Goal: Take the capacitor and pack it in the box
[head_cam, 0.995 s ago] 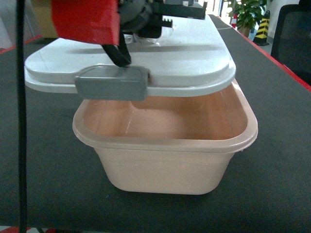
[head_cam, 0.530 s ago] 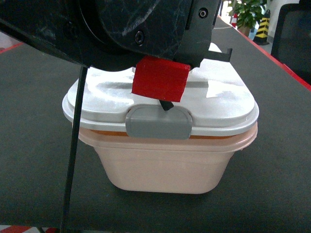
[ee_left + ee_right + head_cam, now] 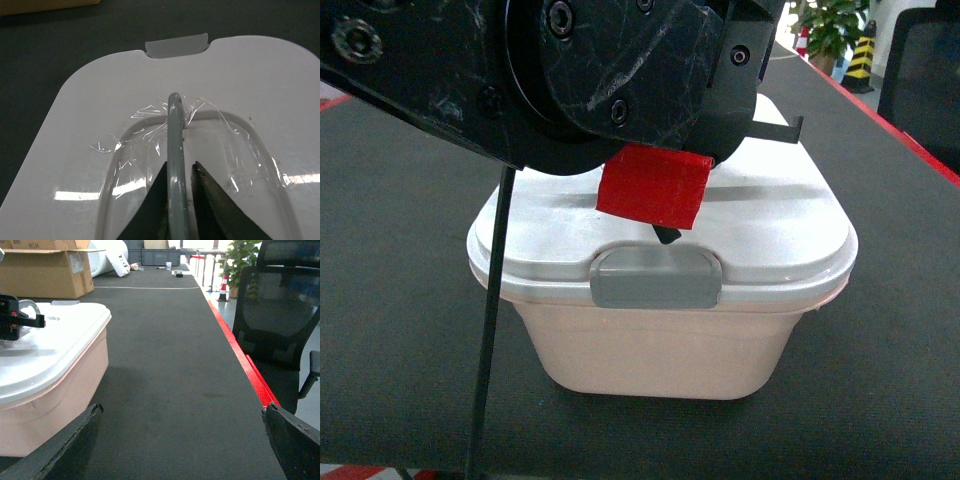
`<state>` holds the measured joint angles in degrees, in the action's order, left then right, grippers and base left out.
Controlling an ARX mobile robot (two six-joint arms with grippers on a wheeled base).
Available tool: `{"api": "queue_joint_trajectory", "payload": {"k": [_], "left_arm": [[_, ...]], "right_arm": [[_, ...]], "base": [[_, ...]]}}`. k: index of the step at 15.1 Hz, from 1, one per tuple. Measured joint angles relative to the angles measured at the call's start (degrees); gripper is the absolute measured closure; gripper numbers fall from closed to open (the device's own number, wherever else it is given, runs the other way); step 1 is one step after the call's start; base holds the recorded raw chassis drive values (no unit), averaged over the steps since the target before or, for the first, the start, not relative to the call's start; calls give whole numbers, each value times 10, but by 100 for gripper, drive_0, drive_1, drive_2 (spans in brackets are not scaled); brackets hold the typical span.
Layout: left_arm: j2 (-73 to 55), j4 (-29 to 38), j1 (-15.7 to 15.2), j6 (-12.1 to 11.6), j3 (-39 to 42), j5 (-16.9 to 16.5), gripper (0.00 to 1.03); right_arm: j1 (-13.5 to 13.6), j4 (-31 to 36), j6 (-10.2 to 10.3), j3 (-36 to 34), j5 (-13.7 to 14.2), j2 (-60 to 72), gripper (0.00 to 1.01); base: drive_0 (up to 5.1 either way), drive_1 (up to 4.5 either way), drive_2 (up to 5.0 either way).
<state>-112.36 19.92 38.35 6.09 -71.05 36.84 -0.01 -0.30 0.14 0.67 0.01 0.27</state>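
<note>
The pale pink box (image 3: 650, 350) stands in the middle of the dark table with its white lid (image 3: 780, 230) resting on the rim. The grey latch (image 3: 657, 278) faces me. My left gripper (image 3: 178, 172) is shut on the lid's thin grey handle (image 3: 175, 130), which runs up between its two black fingers. In the head view the left arm hangs over the lid and hides most of its top. My right gripper (image 3: 182, 440) stands open over bare table, just right of the box (image 3: 65, 385). The capacitor is out of view.
A brown cardboard box (image 3: 45, 270) stands at the far left of the table. The table's red edge (image 3: 240, 355) runs along the right, with a black office chair (image 3: 280, 325) beyond it. A black cable (image 3: 490, 330) hangs in front of the box's left side.
The lid was held above the open box and has come down onto the rim, carried by my left gripper. The left arm has dropped lower and closer into the head view.
</note>
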Motion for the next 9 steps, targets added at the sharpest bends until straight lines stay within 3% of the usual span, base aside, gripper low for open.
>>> {"api": "queue_joint_trajectory", "payload": {"k": [3, 4, 5, 6, 7, 9], "left_arm": [[32, 53, 2, -13, 30, 3, 57], [87, 130, 0, -32, 55, -12, 36], [141, 224, -12, -46, 93, -59, 18], [176, 265, -24, -51, 132, -76, 7], [204, 297, -37, -54, 170, -88, 3], [258, 350, -76, -66, 253, -116, 5]], "right_arm": [[0, 0, 0, 0, 0, 0, 3], [0, 0, 0, 0, 0, 0, 3], [0, 0, 0, 0, 0, 0, 3], [0, 0, 0, 0, 0, 0, 3], [0, 0, 0, 0, 0, 0, 3], [0, 0, 0, 0, 0, 0, 3]], "base": [[0, 0, 0], [0, 0, 0], [0, 0, 0], [0, 0, 0], [0, 0, 0], [0, 0, 0]]}}
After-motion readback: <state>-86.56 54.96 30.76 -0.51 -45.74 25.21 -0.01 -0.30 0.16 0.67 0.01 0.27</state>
